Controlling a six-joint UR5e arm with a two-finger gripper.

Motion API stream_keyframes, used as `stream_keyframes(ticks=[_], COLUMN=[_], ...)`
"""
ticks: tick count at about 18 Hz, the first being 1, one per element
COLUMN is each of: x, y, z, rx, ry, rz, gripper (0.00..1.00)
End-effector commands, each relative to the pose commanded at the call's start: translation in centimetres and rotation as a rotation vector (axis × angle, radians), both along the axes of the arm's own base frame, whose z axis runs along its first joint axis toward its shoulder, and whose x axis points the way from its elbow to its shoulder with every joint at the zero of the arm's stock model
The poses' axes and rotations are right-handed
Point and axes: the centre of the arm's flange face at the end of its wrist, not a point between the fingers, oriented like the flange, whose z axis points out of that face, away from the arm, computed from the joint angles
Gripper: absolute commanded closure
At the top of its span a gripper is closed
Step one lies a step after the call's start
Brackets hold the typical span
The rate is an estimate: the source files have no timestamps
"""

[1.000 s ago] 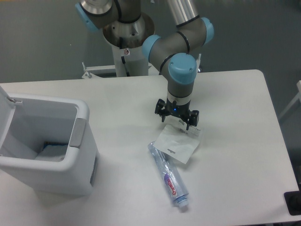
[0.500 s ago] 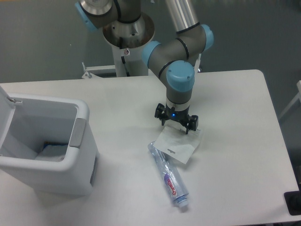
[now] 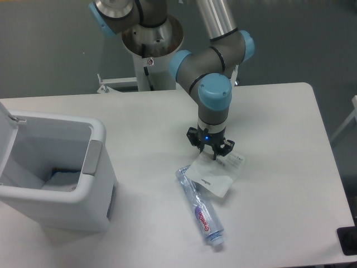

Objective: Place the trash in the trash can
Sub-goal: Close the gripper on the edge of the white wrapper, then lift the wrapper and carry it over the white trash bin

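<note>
The flat white square packet lies on the white table, right of centre, with its far edge bunched up and one printed corner raised at the right. My gripper points straight down on that far edge, and its fingers are partly closed on the packet. The crushed clear bottle with a purple label and a blue-white cap lies just in front of the packet, its cap toward the front edge. The white trash can stands at the left with its lid swung open.
Something pale lies on the trash can's floor. The arm's base column stands behind the table's far edge. A dark object sits at the front right corner.
My gripper's fingers have partly closed inward on the packet's far edge. The packet has crumpled there and its right corner has lifted. The bottle and trash can have not moved.
</note>
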Motion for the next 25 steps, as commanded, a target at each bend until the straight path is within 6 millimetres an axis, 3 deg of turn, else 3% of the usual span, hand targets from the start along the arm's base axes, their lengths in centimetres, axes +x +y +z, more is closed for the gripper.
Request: stream_keyframes(ticks=[6,13,16,18,21,25], x=[-2.0,-6.7,-8.3,-8.0,-6.0,-1.5], y=[0.3,-0.3,0.2,0.7,1.1,0.8], z=[2.2,7.7,12.9,17.2,22.2,29.9], rx=[0.026,0.127,0.31,0.447,0.579,0.769], ry=[0.042,0.113,0.11,0.095,0.068,0.01], rz=[0.017,0.091,0.185,0.234,0.305,0.378], gripper=[1.0,1.0,1.0,1.0,1.0,1.0])
